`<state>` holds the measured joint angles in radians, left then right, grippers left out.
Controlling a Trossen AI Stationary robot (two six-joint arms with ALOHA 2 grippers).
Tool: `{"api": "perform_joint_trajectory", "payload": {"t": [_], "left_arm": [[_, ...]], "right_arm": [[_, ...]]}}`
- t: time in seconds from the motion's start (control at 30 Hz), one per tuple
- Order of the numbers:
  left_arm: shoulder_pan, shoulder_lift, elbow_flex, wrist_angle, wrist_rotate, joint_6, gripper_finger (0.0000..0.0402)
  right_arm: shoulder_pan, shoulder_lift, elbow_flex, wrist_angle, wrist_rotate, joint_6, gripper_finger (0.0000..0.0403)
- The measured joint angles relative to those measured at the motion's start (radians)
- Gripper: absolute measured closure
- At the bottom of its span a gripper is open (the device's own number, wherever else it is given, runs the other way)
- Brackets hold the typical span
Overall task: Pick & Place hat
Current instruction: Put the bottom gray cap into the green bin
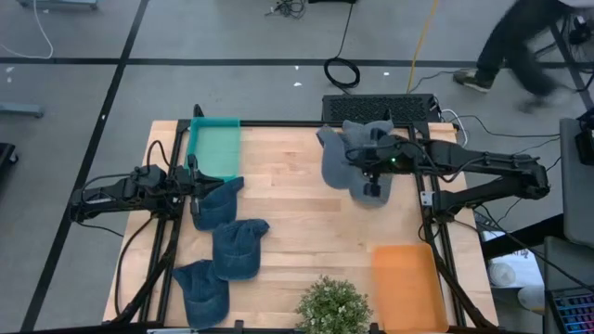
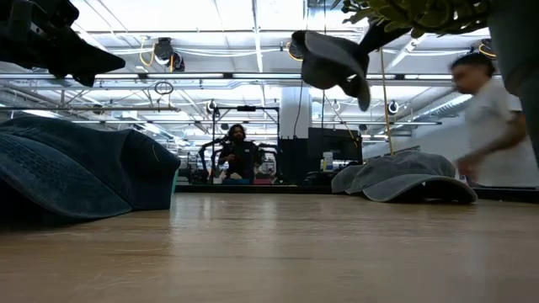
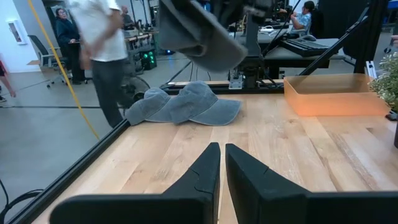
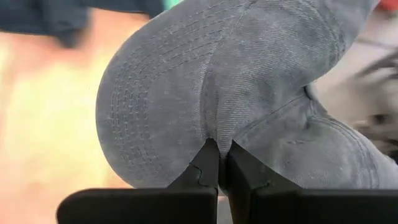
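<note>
My right gripper [image 1: 371,176] is over the far right part of the table, shut on a grey cap [image 1: 336,160] that hangs in the air [image 2: 333,61]. More grey caps [image 1: 367,133] lie in a heap by the far edge [image 2: 404,177]. Three dark blue caps [image 1: 219,204] [image 1: 239,248] [image 1: 201,291] lie in a row on the left side. My left gripper [image 3: 219,167] is shut and empty; it waits at the left edge next to the farthest blue cap. My right gripper pinches the grey cap between its two fingers at a fold [image 4: 216,134] where the stitched brim [image 4: 152,93] meets the crown [image 4: 298,149]. The cap is lifted clear of the table and droops below and beside the fingers [image 2: 337,67].
A teal tray [image 1: 215,148] sits at the far left of the table and an orange tray [image 1: 406,275] at the near right. A potted plant [image 1: 332,308] stands at the near edge. A person [image 1: 520,42] walks beyond the far right corner. Bare wood lies in the middle.
</note>
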<state>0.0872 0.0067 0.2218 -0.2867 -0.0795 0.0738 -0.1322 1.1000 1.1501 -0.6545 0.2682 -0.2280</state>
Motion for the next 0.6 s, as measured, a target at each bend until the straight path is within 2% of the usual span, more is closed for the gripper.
{"api": "perform_joint_trajectory", "payload": {"t": [0.17,0.3,0.6], "left_arm": [[0.000,0.000,0.000,0.000,0.000,0.000,0.0371],[0.000,0.000,0.000,0.000,0.000,0.000,0.0371],[0.000,0.000,0.000,0.001,0.000,0.001,0.0371]], "right_arm": [[0.000,0.000,-0.049,0.107,0.246,-0.028,0.0402],[0.000,0.000,-0.062,0.148,0.360,-0.050,0.0402],[0.001,0.000,-0.068,0.236,0.383,-0.053,0.0401]]}}
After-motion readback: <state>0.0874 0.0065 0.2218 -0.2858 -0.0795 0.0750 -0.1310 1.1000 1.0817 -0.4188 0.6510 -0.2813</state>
